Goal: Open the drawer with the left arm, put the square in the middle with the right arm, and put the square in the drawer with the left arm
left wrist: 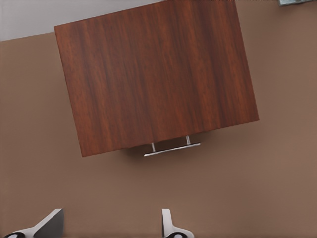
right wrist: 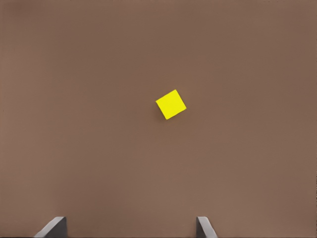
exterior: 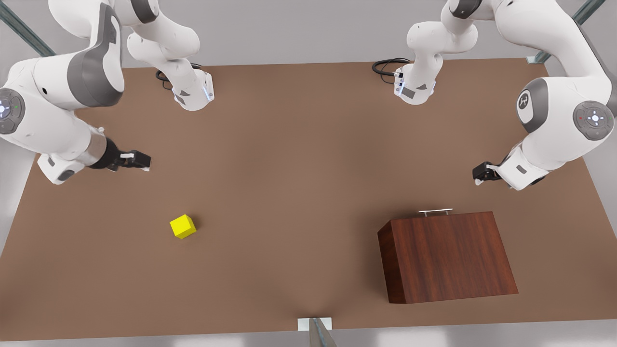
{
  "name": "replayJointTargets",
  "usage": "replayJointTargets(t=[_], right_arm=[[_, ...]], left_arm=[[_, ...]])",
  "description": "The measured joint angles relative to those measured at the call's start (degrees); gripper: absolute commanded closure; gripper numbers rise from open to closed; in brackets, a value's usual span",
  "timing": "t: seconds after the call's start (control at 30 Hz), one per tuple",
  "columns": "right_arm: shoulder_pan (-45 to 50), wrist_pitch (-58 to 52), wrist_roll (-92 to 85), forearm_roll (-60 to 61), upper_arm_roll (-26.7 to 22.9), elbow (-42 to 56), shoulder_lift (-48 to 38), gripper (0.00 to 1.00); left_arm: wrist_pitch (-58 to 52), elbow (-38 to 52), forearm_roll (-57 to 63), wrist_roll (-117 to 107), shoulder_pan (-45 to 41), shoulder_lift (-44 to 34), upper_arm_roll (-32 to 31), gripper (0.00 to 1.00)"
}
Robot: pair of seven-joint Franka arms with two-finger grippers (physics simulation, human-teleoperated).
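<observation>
The yellow square (exterior: 183,226) (right wrist: 171,104) lies on the brown tabletop toward the front view's left. My right gripper (exterior: 140,161) (right wrist: 129,227) hovers behind it, open and holding nothing. The wooden cabinet (exterior: 448,255) (left wrist: 156,74) stands toward the front view's right with its drawer pushed in flush, the silver bar handle (exterior: 435,211) (left wrist: 172,148) facing the arms. My left gripper (exterior: 482,174) (left wrist: 111,223) hangs open a short way off the handle, touching nothing. The middle of the table (exterior: 299,202) is bare brown surface.
Both arm bases (exterior: 193,91) (exterior: 414,86) stand at the table's back edge with black cables (exterior: 385,65) beside them. A metal post (exterior: 315,330) sits at the table's front edge. Grey floor lies beyond the table edges.
</observation>
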Motion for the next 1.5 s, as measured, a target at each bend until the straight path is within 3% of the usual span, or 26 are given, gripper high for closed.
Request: replayJointTargets(t=[0.03, 0.1, 0.17, 0.27, 0.33, 0.43, 0.67, 0.77, 0.87, 1.0, 1.5], right_arm=[[-0.5, 4.8, -2.2, 0.0, -0.1, -8.0, -5.6, 0.00], [-1.8, 7.9, -4.4, -0.5, -0.1, -11.7, -6.5, 0.00], [-3.1, 18.9, -6.9, -0.5, -0.1, -22.0, -7.5, 0.00], [-5.3, 33.2, -7.2, -0.5, 0.2, -32.2, -5.0, 0.00], [-3.6, 35.2, -7.9, -0.4, 0.2, -32.6, -0.5, 0.00], [-1.7, 42.0, -15.2, -0.3, 0.3, -35.9, 3.5, 0.00], [-1.0, 50.1, -25.9, -0.2, 0.2, -35.8, 13.2, 0.00], [-1.3, 51.6, -32.7, -0.4, 0.2, -34.7, 16.2, 0.00], [-1.5, 54.0, -33.8, -0.4, 0.1, -34.9, 18.0, 0.00], [-1.6, 58.8, -35.0, -0.5, 0.1, -34.7, 21.4, 0.00], [-1.0, 60.4, -34.7, 1.8, 0.2, -30.1, 27.0, 0.00]], left_arm=[[0.3, -0.2, 0.0, -2.1, -0.1, 0.0, 0.0, 0.00], [6.9, -7.1, -0.2, -20.7, -0.1, -3.0, 0.0, 0.00], [13.5, -16.1, -0.9, -40.6, -0.2, -8.3, -0.1, 0.00], [36.5, -36.0, -2.8, -76.3, -0.8, -16.1, -0.1, 0.00], [50.0, -46.3, -3.4, -85.5, -3.9, -19.2, -0.3, 0.00], [61.0, -52.6, -3.8, -94.1, -5.0, -17.9, -1.0, 0.00], [64.7, -54.1, -4.2, -98.5, -1.9, -12.2, -1.1, 0.00], [65.9, -56.0, -4.2, -98.5, -4.5, -11.6, -1.8, 0.00], [68.7, -57.3, -4.2, -99.2, -6.9, -10.8, -1.9, 0.00], [71.2, -57.2, -4.3, -99.2, -3.9, -9.0, -1.8, 0.00], [75.3, -56.6, -4.3, -99.2, -4.6, -5.7, -1.4, 0.00]])
